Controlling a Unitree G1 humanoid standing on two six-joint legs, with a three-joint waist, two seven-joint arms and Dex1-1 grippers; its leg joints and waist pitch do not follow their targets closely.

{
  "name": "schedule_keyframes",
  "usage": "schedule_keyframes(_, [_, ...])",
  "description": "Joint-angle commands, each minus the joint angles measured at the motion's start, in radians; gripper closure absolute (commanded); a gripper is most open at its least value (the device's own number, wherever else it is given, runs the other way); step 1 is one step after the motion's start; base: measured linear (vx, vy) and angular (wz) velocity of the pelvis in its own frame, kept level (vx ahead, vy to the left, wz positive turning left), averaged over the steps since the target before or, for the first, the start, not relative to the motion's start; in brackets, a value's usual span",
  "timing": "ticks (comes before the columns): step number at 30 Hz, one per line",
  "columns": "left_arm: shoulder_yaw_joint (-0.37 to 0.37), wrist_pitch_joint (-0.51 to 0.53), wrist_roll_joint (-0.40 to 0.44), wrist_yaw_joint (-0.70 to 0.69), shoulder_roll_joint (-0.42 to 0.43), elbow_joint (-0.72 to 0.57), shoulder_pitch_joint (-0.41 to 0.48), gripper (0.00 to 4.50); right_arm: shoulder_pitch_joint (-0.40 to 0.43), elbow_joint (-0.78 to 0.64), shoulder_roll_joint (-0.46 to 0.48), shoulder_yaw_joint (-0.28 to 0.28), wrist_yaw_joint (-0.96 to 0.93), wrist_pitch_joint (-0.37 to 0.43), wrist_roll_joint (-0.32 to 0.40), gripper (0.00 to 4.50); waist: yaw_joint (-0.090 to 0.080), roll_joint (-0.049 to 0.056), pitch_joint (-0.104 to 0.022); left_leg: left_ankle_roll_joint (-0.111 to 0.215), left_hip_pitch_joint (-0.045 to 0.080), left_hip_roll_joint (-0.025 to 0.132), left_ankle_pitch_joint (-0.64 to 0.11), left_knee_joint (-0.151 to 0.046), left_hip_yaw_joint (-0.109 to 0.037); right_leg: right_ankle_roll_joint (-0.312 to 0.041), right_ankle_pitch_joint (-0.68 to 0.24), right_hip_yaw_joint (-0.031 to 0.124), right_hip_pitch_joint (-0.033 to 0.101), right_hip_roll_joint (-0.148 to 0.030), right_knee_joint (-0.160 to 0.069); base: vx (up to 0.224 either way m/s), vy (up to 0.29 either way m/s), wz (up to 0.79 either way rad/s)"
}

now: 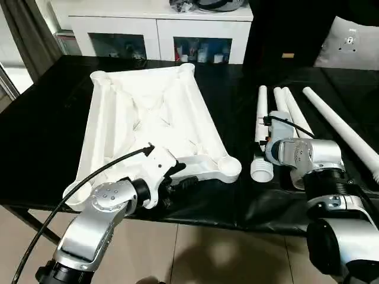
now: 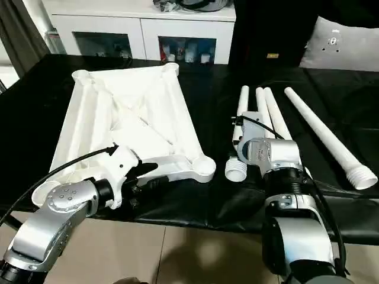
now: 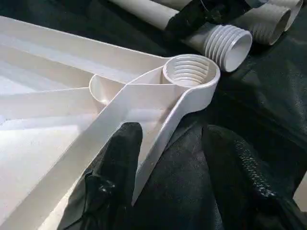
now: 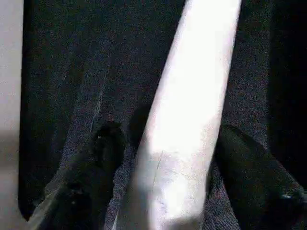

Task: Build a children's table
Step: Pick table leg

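Looking past my left gripper (image 3: 168,158), I see its fingers open around the table top's (image 1: 148,112) near rim. My right gripper (image 4: 163,163) sits open around one white leg (image 4: 192,110). The top lies upside down on a black table (image 1: 41,136). A white cabinet (image 1: 160,26) stands behind.

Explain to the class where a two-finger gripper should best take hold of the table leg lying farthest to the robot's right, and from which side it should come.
Probably mid-shaft, from above. The leg lies flat on the black table cover, apart from the other legs, so fingers can drop either side of the round, tapered shaft. Leave its threaded end free: that has to screw into a corner socket of the upturned tabletop.
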Motion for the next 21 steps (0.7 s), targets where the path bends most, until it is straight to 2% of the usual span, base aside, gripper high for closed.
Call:
schedule_keyframes(1, [-0.006, 0.006, -0.001, 0.011, 0.006, -0.008, -0.015, 2.18, 0.005, 0.043, 0.016, -0.004, 0.004, 0.017, 0.010, 1.61, 0.005, -0.011, -0.059, 0.038, 0.002, 0.073, -0.050, -0.060, -0.020, -0.215, 0.037, 0.067, 0.041, -0.125, -0.078, 0.000, 0.000, 0.00])
schedule_keyframes(3, [-0.007, 0.004, -0.001, 0.014, 0.006, -0.008, -0.015, 2.18, 0.005, 0.047, 0.020, -0.010, 0.003, 0.016, 0.015, 1.86, 0.005, -0.010, -0.059, 0.038, 0.002, 0.073, -0.050, -0.061, -0.020, -0.215, 0.039, 0.067, 0.041, -0.124, -0.078, 0.000, 0.000, 0.00])
schedule_keyframes(6, [-0.007, 0.003, 0.000, 0.015, 0.007, -0.008, -0.016, 2.18, 0.004, 0.050, 0.023, -0.013, 0.004, 0.014, 0.018, 1.99, 0.004, -0.011, -0.060, 0.039, 0.002, 0.073, -0.051, -0.060, -0.020, -0.216, 0.049, 0.067, 0.041, -0.124, -0.078, 0.000, 0.000, 0.00])
schedule_keyframes(8, [-0.006, 0.002, 0.001, 0.017, 0.006, -0.007, -0.017, 2.18, 0.005, 0.050, 0.029, -0.016, 0.002, 0.013, 0.020, 2.28, 0.004, -0.012, -0.059, 0.039, 0.002, 0.072, -0.052, -0.060, -0.020, -0.216, 0.045, 0.067, 0.041, -0.124, -0.079, 0.000, 0.000, 0.00])
schedule_keyframes(11, [-0.006, -0.001, 0.002, 0.019, 0.006, -0.006, -0.016, 2.18, 0.008, 0.047, 0.036, -0.022, -0.001, 0.014, 0.025, 2.44, 0.004, -0.012, -0.059, 0.038, 0.003, 0.073, -0.059, -0.062, -0.021, -0.214, 0.030, 0.067, 0.040, -0.125, -0.079, 0.000, 0.000, 0.00])
schedule_keyframes(14, [-0.004, -0.001, 0.000, 0.024, 0.002, -0.005, -0.016, 2.18, 0.017, 0.045, 0.048, -0.043, -0.016, 0.008, 0.035, 2.54, 0.003, -0.019, -0.058, 0.036, 0.004, 0.075, -0.060, -0.063, -0.020, -0.212, 0.024, 0.068, 0.039, -0.124, -0.080, 0.000, 0.000, 0.00])
schedule_keyframes(15, [-0.001, 0.000, -0.002, 0.032, -0.003, -0.002, -0.020, 2.18, 0.036, 0.024, 0.063, -0.069, -0.025, -0.050, 0.049, 2.57, 0.004, -0.016, -0.059, 0.033, 0.005, 0.075, -0.064, -0.064, -0.020, -0.211, 0.020, 0.067, 0.038, -0.125, -0.080, 0.000, 0.000, 0.00])
schedule_keyframes(21, [0.005, -0.015, 0.002, 0.040, -0.006, 0.013, -0.029, 2.18, 0.059, -0.027, 0.073, -0.108, -0.045, -0.080, 0.069, 2.64, 0.003, -0.012, -0.058, 0.022, 0.006, 0.075, -0.082, -0.065, -0.021, -0.210, 0.027, 0.068, 0.038, -0.126, -0.081, 0.000, 0.000, 0.00])
